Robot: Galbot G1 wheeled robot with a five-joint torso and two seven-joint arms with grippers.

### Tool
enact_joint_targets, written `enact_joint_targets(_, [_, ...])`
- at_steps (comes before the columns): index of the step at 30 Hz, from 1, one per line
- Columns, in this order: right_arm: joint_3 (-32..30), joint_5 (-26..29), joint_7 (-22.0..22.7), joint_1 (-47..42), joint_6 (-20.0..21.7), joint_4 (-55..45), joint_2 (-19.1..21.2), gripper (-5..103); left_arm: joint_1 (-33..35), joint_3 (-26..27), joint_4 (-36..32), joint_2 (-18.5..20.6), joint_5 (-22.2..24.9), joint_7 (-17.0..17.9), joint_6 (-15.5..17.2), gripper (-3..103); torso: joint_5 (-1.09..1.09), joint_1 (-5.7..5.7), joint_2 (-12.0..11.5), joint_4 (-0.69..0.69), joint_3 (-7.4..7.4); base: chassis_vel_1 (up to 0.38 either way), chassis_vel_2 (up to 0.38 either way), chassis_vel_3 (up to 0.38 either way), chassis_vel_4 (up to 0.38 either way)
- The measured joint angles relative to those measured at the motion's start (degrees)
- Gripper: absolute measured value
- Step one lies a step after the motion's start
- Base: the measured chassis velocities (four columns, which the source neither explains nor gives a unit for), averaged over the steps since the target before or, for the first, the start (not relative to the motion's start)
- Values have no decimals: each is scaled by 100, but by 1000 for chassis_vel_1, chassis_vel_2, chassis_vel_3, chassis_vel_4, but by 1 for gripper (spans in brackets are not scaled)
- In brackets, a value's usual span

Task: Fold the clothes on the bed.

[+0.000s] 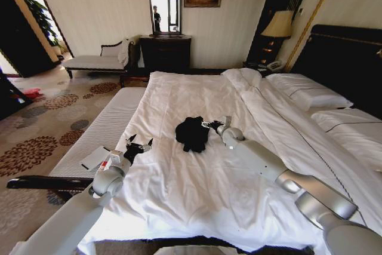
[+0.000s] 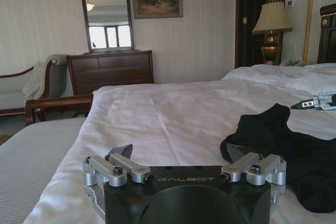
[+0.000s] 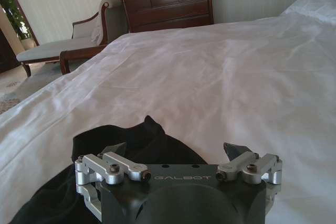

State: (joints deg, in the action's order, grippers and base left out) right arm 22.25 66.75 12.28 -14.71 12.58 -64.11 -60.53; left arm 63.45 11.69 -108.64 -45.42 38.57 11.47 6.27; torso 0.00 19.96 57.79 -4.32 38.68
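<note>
Black T-shirt (image 1: 192, 133) lies bunched in a heap near the middle of the white duvet (image 1: 197, 189) on the bed. Right gripper (image 1: 212, 125) sits at the heap's edge, jaws spread, holding nothing. Left gripper (image 1: 138, 146) hovers well apart, also spread and empty. Fabric is judged light, limp and non-fragile; pinch an outer hem or sleeve edge, not the bulk.

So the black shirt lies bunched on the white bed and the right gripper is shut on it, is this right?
Not quite. The shirt does lie bunched on the bed, but the right gripper is open beside it, as the right wrist view shows.
</note>
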Motion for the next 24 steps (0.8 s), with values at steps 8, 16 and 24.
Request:
enact_joint_targets(8, [37,231,43,233,25,380,-327,100,-32,-42,76,0,-12,-21,-14,100,-1,0,0,0,0,0,0,0,0])
enact_joint_targets(16, [128,118,66,169,45,476,-370,100,-16,-33,81,-8,-27,-33,-32,100,0,0,0,0,0,0,0,0,0])
enact_joint_targets(24, [141,31,67,174,34,658,-674,100,-34,-44,86,0,-39,-36,-36,100,-1,0,0,3,0,0,0,0,0])
